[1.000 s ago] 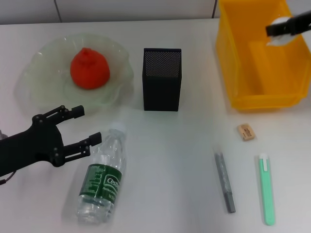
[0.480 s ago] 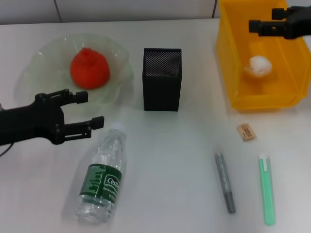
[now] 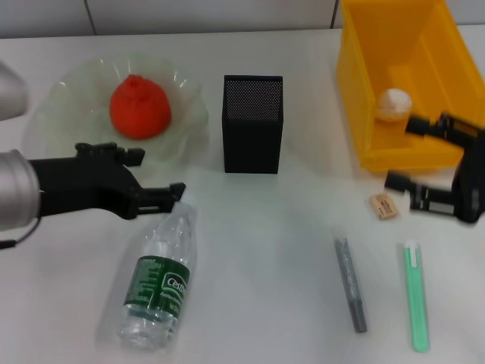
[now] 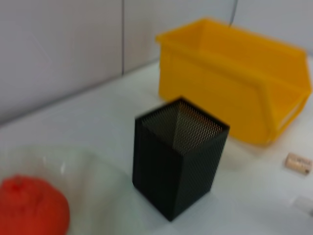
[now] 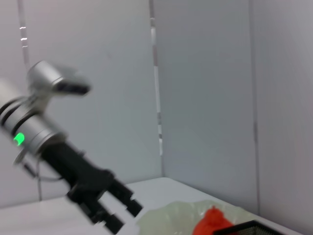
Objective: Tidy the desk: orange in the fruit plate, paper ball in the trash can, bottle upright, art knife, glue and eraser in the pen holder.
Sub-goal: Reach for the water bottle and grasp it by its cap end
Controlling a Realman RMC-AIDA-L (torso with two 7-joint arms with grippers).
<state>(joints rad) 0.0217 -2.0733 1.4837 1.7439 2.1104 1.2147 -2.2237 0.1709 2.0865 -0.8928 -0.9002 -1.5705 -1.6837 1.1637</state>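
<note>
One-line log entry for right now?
orange: in fruit plate | paper ball: in trash can | bottle: lying | left gripper: open near cap | right gripper: open, above eraser

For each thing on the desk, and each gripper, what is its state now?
orange: in the fruit plate
paper ball: inside the trash can
bottle: lying down, capped
pen holder: upright
eraser: on the desk
left gripper: open
right gripper: open, by the eraser

Head view steeply down over the desk; left wrist view low, on the pen holder (image 3: 252, 123) (image 4: 177, 156); right wrist view level, toward the left arm.
</note>
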